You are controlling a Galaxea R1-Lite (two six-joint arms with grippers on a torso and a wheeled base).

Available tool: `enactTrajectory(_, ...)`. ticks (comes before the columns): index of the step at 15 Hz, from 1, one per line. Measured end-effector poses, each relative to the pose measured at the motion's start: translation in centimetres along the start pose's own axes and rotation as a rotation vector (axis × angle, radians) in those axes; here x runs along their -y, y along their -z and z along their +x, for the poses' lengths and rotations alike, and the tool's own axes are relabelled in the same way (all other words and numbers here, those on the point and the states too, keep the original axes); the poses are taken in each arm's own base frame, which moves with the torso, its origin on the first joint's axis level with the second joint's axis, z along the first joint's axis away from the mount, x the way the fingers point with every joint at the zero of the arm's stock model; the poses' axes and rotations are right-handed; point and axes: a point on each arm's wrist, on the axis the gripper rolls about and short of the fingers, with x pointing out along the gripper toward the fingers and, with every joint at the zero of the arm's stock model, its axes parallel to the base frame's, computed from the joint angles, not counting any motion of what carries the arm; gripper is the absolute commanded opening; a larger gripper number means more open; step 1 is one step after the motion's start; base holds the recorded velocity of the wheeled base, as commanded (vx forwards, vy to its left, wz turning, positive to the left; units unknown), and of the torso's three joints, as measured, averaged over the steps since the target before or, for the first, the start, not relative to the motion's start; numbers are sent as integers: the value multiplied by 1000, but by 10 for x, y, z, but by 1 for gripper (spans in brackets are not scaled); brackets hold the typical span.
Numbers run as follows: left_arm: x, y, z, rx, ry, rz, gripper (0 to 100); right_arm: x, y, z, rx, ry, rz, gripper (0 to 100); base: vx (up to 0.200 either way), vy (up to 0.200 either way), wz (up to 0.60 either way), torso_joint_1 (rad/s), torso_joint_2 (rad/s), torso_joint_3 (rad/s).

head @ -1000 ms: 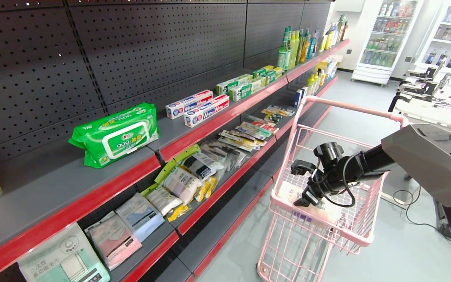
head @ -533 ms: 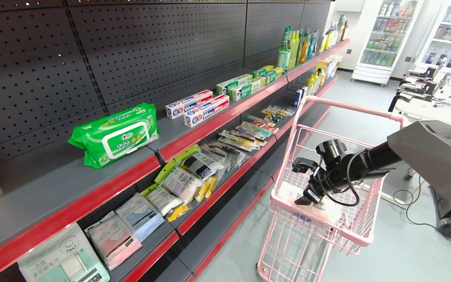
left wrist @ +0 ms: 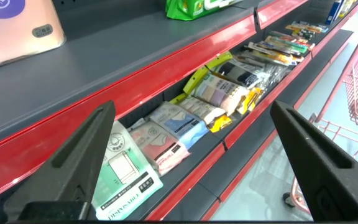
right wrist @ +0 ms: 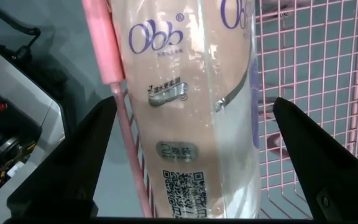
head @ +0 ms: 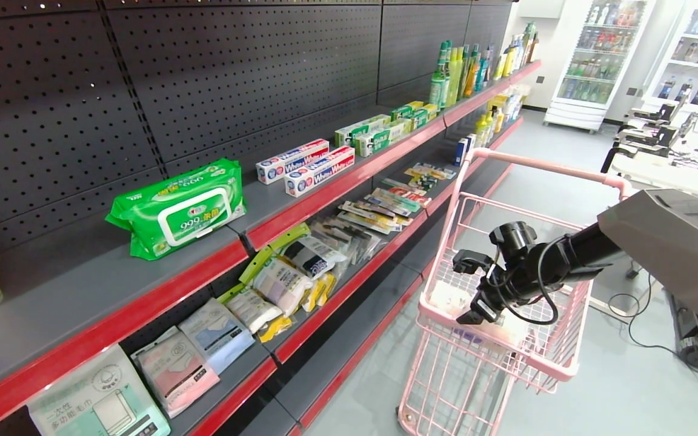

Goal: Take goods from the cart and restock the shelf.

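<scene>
A peach plastic-wrapped tissue pack (right wrist: 188, 124) lies in the pink cart (head: 543, 166), against its near rim, and it is partly seen under my arm (head: 451, 297). My right gripper (right wrist: 194, 180) hangs open just above the pack, one finger on each side, not touching it; in the head view the right gripper (head: 467, 316) is inside the cart basket. My left gripper (left wrist: 194, 180) is open and empty in front of the shelf, facing the lower tier. A similar peach pack (left wrist: 11, 25) stands on the upper shelf board (left wrist: 117, 56).
A green wipes pack (head: 176, 206) and toothpaste boxes (head: 306, 163) sit on the upper shelf. Bagged goods (head: 276, 278) fill the tier below. Red shelf edges (head: 143, 315) jut out left of the cart. Grey floor (head: 621, 387) lies right of the cart.
My right arm has shifted a little to the right and the gripper has stayed at about the same height in the cart. The pack and shelf goods have stayed put.
</scene>
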Motion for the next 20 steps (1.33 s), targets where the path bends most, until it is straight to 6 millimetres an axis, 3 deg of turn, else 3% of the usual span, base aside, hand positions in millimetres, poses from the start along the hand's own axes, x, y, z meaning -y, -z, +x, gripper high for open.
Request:
enactTrajectory(5,0,0,0,0,0,0,100,12,1,2,11,25,7,100,0,0,0,0,0,0)
enactTrajectory(14,0,0,0,0,0,0,100,14,1,21,26,0,6,100,0,0,0,0,0,0)
enactTrajectory(20,0,0,0,0,1,0,100,26,9,21,32,11,28,100,0,0,0,0,0,0)
